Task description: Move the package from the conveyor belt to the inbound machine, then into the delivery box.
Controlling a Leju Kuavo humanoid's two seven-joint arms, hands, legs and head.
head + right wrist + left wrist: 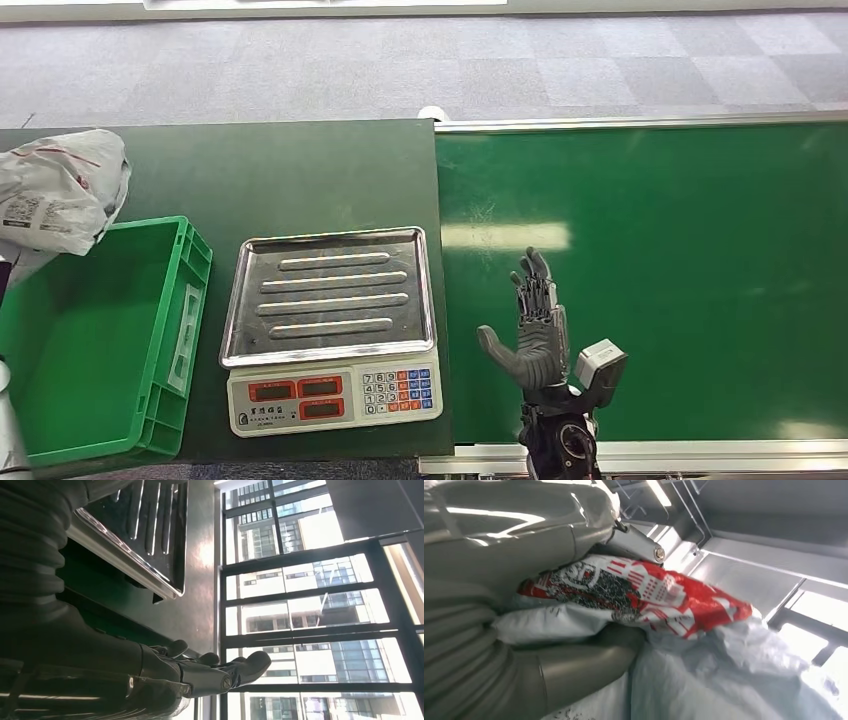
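Package [58,190]: white-grey mailer with red print, held at 9 o'clock of the head view, above the far left corner of the green delivery box [95,345] on the dark desk [300,170]. Left hand [524,675]: clasped around the package, thumb pressed against its underside in the left wrist view. Right hand [535,335]: empty, fingers spread, over the green conveyor belt [680,260] at 5 o'clock, just right of the inbound machine [330,325], well apart from the package
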